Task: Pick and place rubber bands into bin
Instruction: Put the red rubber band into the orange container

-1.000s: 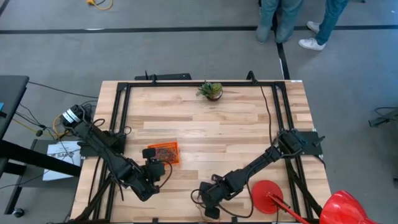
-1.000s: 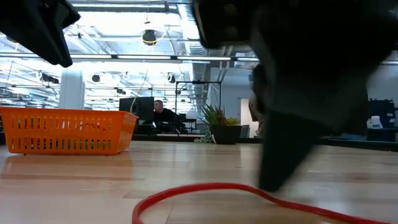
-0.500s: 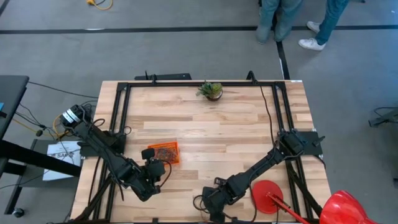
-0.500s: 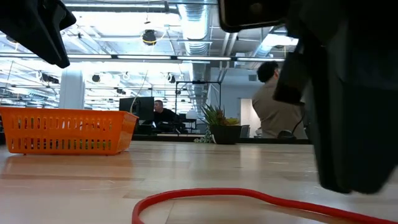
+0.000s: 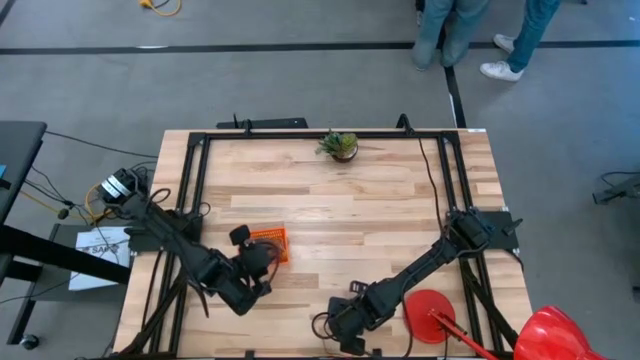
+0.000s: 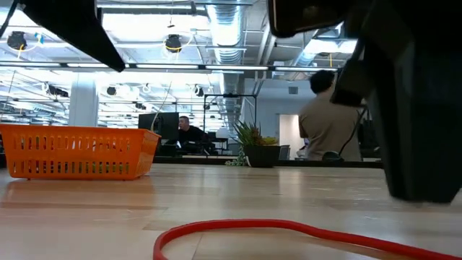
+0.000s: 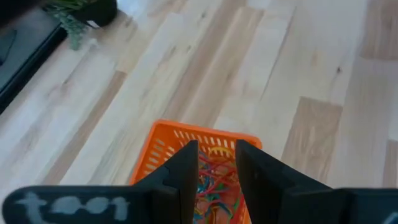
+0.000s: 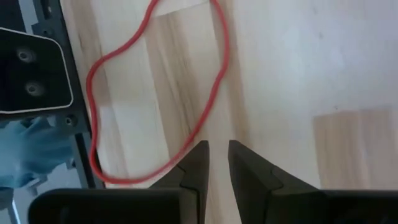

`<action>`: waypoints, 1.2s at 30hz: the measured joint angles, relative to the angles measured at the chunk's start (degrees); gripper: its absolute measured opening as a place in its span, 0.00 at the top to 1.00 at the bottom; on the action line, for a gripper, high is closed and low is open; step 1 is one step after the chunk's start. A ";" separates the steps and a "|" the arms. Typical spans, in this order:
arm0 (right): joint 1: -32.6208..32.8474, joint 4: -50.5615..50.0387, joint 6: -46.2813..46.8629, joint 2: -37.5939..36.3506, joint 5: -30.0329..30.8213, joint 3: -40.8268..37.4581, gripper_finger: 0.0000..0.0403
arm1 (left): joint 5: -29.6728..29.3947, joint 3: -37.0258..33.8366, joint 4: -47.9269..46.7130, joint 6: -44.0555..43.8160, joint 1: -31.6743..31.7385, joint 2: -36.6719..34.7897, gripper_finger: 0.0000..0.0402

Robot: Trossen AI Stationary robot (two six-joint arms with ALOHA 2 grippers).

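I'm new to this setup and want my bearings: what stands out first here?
The orange bin on the table's left half, with coloured rubber bands inside and the left gripper just above it. Next, a red band loose on the wood by the near edge, under the right gripper.

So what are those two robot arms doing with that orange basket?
They are collecting rubber bands. The left end effector hovers over the orange bin, which already holds a tangle of coloured rubber bands. The right end effector is near the table's front edge, fingers slightly apart and empty, above a red rubber band lying on the wood.
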 joint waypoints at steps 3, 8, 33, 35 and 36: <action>0.02 -4.57 0.40 -0.02 0.94 2.54 0.86 | 2.98 0.00 -0.06 2.21 1.07 0.00 0.76; 0.47 -7.42 2.36 -0.15 3.72 5.80 0.86 | 9.27 0.00 -0.05 2.71 2.27 0.00 0.76; 2.13 -6.47 10.54 1.97 7.46 5.75 0.84 | 16.62 0.00 -0.10 4.76 2.92 0.07 0.76; 2.32 -6.45 10.52 1.97 7.37 5.75 0.82 | 16.62 0.00 -0.10 5.05 2.92 0.07 0.76; 2.36 -6.38 10.52 1.97 7.41 5.75 0.81 | 16.62 0.00 -0.10 5.03 2.92 0.07 0.76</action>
